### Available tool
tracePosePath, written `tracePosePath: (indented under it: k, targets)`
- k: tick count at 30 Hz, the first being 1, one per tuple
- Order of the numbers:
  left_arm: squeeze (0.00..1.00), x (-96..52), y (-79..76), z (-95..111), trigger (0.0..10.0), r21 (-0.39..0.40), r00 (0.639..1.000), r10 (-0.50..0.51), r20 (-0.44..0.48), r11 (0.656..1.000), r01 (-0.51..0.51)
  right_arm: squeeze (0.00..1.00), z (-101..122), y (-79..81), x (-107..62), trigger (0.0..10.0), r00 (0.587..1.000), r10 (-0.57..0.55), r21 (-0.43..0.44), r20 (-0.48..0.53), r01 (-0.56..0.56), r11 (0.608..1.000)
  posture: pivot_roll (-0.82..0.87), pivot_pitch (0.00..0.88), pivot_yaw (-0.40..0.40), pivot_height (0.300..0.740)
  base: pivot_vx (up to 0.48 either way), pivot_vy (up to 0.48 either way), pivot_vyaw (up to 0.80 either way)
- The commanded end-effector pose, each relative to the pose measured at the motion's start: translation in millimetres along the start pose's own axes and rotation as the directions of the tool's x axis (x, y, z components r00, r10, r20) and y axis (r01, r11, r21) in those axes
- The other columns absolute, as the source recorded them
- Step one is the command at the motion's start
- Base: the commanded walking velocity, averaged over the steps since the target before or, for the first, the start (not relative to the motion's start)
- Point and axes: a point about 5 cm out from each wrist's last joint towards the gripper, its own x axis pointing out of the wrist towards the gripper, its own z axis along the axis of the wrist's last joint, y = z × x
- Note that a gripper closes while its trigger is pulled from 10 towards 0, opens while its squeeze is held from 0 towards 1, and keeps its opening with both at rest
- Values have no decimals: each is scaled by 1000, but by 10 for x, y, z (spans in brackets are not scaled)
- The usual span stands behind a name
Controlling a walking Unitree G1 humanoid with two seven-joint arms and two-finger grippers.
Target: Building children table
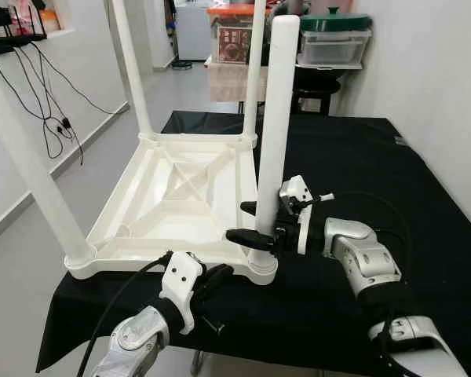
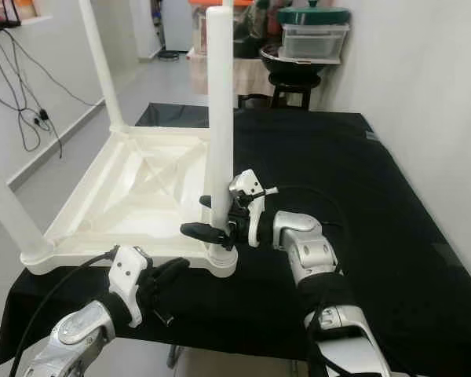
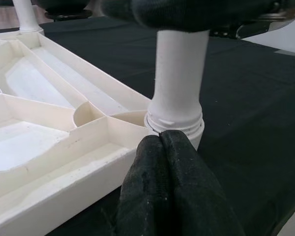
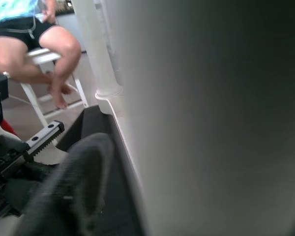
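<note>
A white plastic children's table (image 1: 153, 224) lies upside down on a black-covered table (image 1: 361, 165), with its legs pointing up. My right gripper (image 1: 237, 221) reaches in from the right. It is open around the near right leg (image 1: 279, 102) low down, one finger behind the leg and one in front. That leg stands upright in its corner socket (image 3: 174, 123). My left gripper (image 1: 224, 272) is shut with nothing in it, and its fingertips (image 3: 160, 142) are a little short of the table's corner just below that socket.
Three other legs (image 1: 131, 71) stand in the remaining corners. The upturned table overhangs the black table's left front edge. Storage boxes (image 1: 334, 39) sit on a stool behind. Cables (image 1: 51, 94) hang on the left wall. A person (image 4: 44, 44) sits on a stool nearby.
</note>
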Motion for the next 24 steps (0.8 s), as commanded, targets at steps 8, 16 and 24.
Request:
tracePosePath:
  k: [8, 16, 24]
  targets:
    - [0, 6, -21, -15, 10000, 0, 1000, 2, -7, 1000, -2, 0, -34, 2, -85, 0, 998, 60, -4, -7, -60, 998, -12, 0, -37, 740, 0, 0, 0]
    - [0, -19, -11, 0, 10000, -3, 1000, 4, -3, 1000, -4, 0, -150, 128, -155, 0, 991, -133, -29, 32, 134, 991, -32, 0, -41, 740, 0, 0, 0]
    - [0, -39, 31, -2, 10000, 3, 1000, 0, -10, 1000, 0, 0, -338, 488, 188, 0, 702, -712, -32, 7, 712, 702, -48, 0, -22, 740, 0, 0, 0]
